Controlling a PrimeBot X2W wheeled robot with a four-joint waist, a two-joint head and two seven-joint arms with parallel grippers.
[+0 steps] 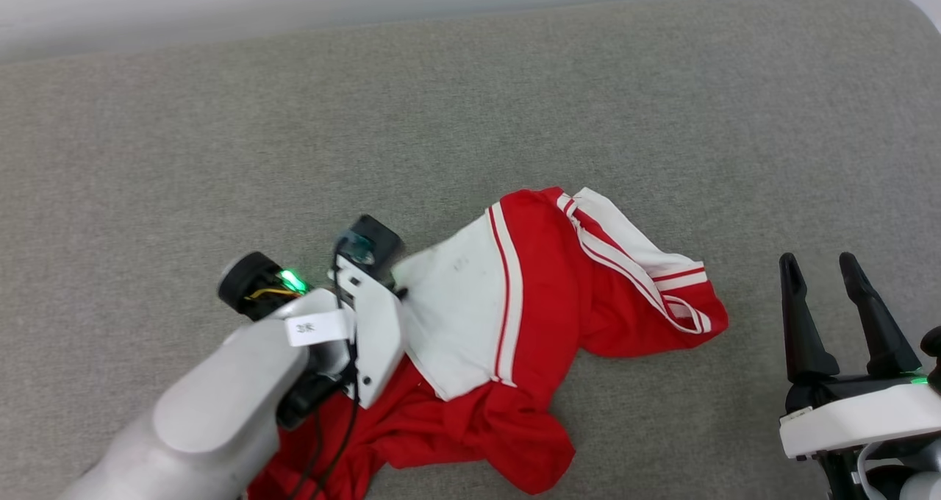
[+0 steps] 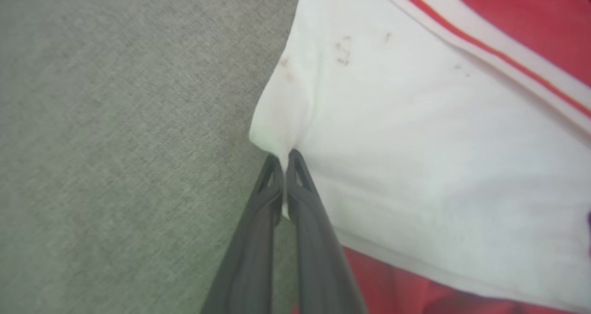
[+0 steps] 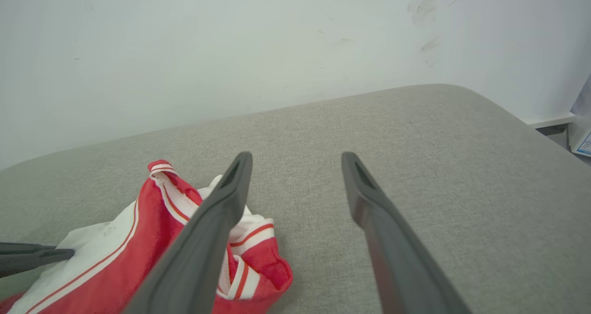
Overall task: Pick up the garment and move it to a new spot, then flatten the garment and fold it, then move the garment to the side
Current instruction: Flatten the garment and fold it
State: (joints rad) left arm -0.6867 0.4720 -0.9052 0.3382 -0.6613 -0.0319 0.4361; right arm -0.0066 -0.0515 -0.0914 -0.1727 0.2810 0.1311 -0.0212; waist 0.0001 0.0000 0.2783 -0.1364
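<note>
Your left gripper (image 2: 282, 156) pinches the red-and-white shirt (image 2: 415, 143) by a white corner; it looks limp and light, so expect drape. Your right gripper (image 1: 817, 261) stands open.

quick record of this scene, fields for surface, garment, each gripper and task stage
surface: grey fabric cushion, pale wall behind it
garment: red and white, crumpled, lying on the cushion
left gripper: shut, pinching the edge of the garment's white part
right gripper: open, holding nothing, apart from the garment to its left
task stage: garment grasped, not yet flattened or folded
</note>
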